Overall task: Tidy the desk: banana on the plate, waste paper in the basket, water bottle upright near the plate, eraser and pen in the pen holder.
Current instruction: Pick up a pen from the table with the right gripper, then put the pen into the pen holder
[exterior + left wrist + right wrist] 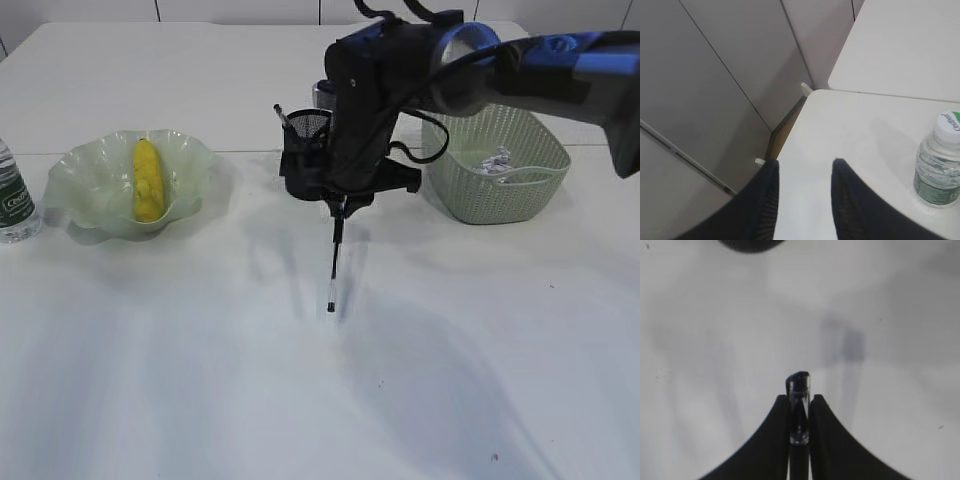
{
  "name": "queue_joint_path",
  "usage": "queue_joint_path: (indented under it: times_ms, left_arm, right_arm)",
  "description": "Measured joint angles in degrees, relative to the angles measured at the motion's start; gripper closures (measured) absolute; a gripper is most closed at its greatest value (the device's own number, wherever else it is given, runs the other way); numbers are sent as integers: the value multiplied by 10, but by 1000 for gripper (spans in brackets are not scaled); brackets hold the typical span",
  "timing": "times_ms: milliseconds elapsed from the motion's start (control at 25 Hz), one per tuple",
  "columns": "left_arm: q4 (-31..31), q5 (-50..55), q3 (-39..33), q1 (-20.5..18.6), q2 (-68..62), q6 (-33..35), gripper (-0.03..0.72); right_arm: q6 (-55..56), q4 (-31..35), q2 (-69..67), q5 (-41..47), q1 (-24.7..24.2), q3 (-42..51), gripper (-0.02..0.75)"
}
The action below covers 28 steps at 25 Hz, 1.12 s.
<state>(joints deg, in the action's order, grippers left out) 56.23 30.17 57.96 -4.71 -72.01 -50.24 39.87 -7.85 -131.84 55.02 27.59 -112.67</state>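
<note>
My right gripper hangs over the middle of the desk, shut on a dark pen that points down with its tip just above the tabletop. The right wrist view shows the pen pinched between both fingers, gripper. Behind the arm stands the black pen holder with another pen sticking out. The banana lies in the plate. The water bottle stands upright left of the plate. Waste paper lies in the basket. My left gripper is open and empty near the bottle. The eraser is out of view.
The desk's rounded left corner and a second table behind it show in the left wrist view, with a grey wall beyond. The pen holder's dark edge sits at the top of the right wrist view.
</note>
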Motion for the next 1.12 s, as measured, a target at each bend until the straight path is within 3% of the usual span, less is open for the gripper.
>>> queue_joint_path:
  times_ms: [560, 1120]
  left_arm:
    - [0, 0, 0, 0, 0, 0, 447]
    - [0, 1, 0, 0, 0, 0, 447]
  right_arm:
    - [10, -126, -1, -7, -46, -93, 675]
    - [14, -220, -1, -143, -49, -130, 677]
